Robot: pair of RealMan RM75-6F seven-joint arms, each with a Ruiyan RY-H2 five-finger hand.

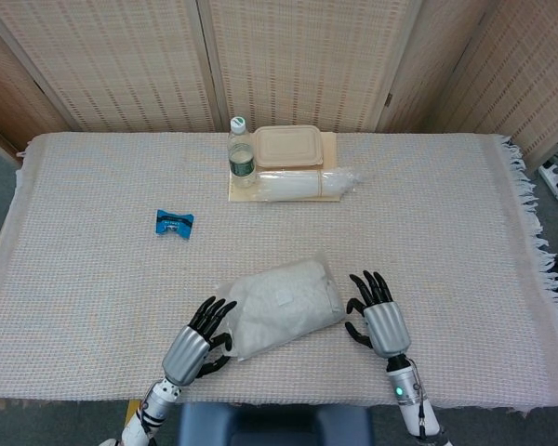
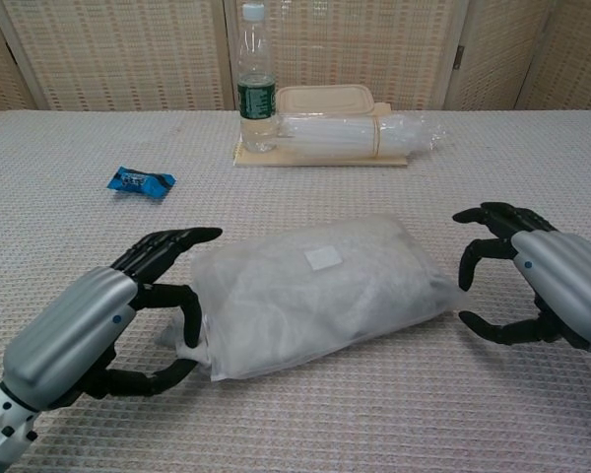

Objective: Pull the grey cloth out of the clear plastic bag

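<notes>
The clear plastic bag (image 1: 284, 302) lies flat near the table's front edge, a little left of centre, with the grey cloth (image 2: 305, 296) showing dimly through it and filling it. My left hand (image 2: 89, 330) is at the bag's left end, fingers (image 2: 167, 246) spread above it and thumb low beside it, pinching the plastic edge between thumb and finger. My right hand (image 2: 552, 281) hovers open just off the bag's right end, its curled fingertips a small gap from the plastic. In the head view the left hand (image 1: 197, 344) and right hand (image 1: 379, 321) flank the bag.
At the back centre stand a water bottle (image 1: 241, 149), a beige lunch box (image 1: 287, 146) and a plastic-wrapped roll (image 1: 307, 183) on a wooden board. A blue snack packet (image 1: 174, 222) lies at mid left. The woven table cover ends in a fringe (image 1: 530, 214) at the right.
</notes>
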